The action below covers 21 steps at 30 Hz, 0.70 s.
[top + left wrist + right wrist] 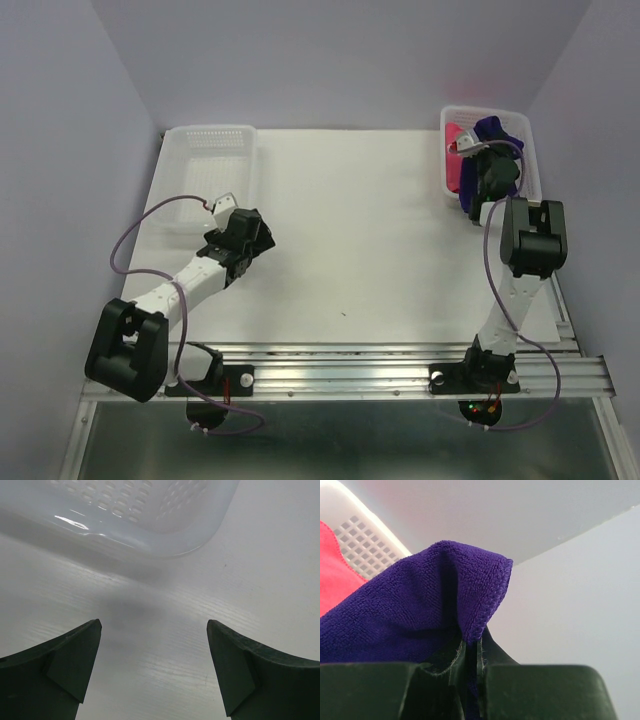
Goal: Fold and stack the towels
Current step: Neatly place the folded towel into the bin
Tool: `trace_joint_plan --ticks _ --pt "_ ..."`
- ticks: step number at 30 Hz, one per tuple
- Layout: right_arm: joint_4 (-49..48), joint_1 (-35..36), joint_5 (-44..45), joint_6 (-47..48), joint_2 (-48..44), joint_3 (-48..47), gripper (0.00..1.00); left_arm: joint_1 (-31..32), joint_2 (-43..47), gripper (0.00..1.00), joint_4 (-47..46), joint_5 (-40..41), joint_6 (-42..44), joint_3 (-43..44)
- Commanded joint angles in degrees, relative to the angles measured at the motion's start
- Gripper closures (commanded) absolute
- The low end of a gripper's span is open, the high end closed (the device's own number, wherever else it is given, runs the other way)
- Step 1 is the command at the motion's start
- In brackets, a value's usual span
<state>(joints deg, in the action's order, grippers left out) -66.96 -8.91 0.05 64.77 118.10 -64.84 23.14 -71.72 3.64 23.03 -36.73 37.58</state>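
Right gripper (470, 655) pinched on purple towel (420, 600), left gripper (154, 625) wide open: let it go over the basket (527, 150).

A white table (350, 230) with a faint streaky grain fills the middle, boxed in by three plain pale lilac-grey walls: a far wall (340, 60), a left wall (60, 150) and a right wall (600, 110), each coming down to the table's edges. Along the near edge a slotted aluminium rail (350, 365) runs from left to right, and nearer still lies a dull grey metal sheet (350, 440). The light is soft and even, with mild glare on the tabletop and only faint shadows
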Motion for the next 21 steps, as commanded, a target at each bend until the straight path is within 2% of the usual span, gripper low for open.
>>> trace_joint_plan --ticks 1,13,17,21 --pt "-8.36 0.21 1.62 -2.19 2.82 -5.47 0.93 -0.28 -1.40 0.01 -1.79 2.11 0.26 2.93" --pt "-7.40 0.64 3.81 -7.46 9.07 -12.06 0.92 -0.63 -4.74 0.01 -3.11 1.23 -0.01 3.81" --pt "-7.49 1.17 5.39 -6.06 10.57 -13.73 0.92 -0.72 -5.62 0.01 -3.11 1.23 0.08 4.08" --pt "-6.87 1.26 5.57 -5.97 10.83 -14.52 0.88 -0.81 -6.50 0.01 -3.20 1.23 0.08 4.34"
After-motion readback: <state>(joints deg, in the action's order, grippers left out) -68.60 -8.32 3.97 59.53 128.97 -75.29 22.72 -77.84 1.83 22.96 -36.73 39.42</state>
